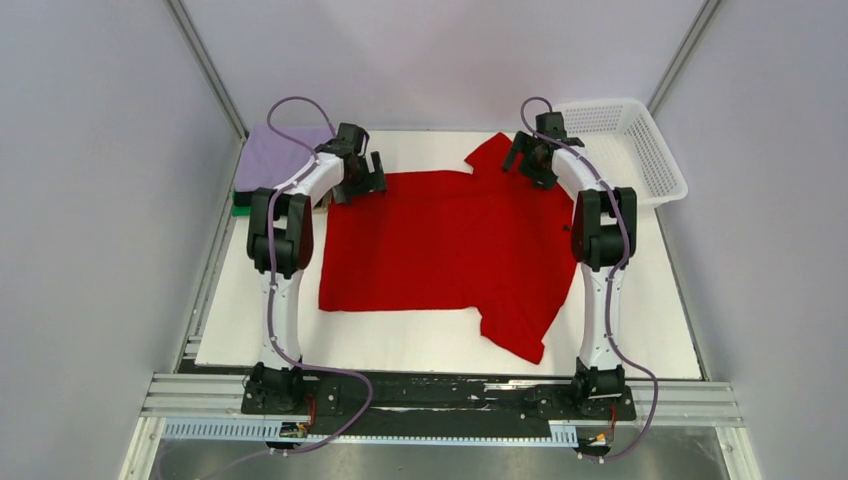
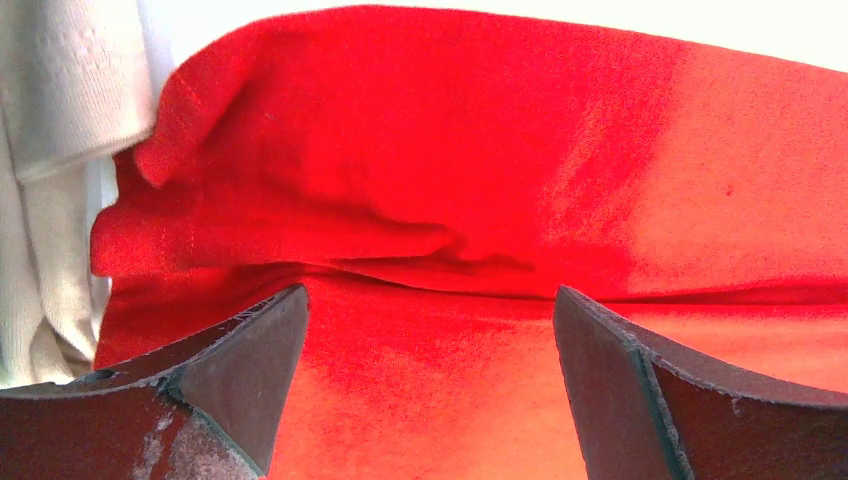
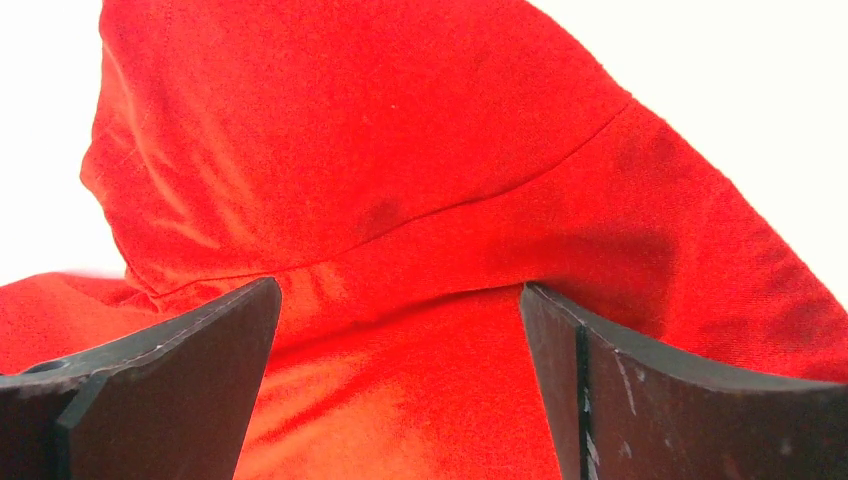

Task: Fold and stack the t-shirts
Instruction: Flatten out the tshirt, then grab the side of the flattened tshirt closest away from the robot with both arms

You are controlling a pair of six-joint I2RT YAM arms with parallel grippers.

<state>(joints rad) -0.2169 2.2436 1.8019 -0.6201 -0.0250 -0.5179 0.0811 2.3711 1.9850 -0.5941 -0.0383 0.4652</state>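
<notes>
The red t-shirt (image 1: 450, 240) lies spread flat on the white table, one sleeve at the far right (image 1: 492, 155) and one at the near right (image 1: 515, 335). My left gripper (image 1: 362, 182) is open over the shirt's far left corner. In the left wrist view the red cloth (image 2: 450, 180) fills the gap of the gripper (image 2: 430, 330), with a fold just ahead. My right gripper (image 1: 527, 160) is open over the far sleeve. In the right wrist view the sleeve seam (image 3: 400, 200) lies ahead of the gripper (image 3: 400, 320). A folded lavender t-shirt (image 1: 280, 152) lies on a black one, with a green one (image 1: 240, 210) below.
A white mesh basket (image 1: 640, 150) stands at the far right corner. The stack of folded shirts sits at the far left, close to my left gripper. Pale cloth (image 2: 60, 150) shows at the left edge of the left wrist view. Grey walls enclose the table.
</notes>
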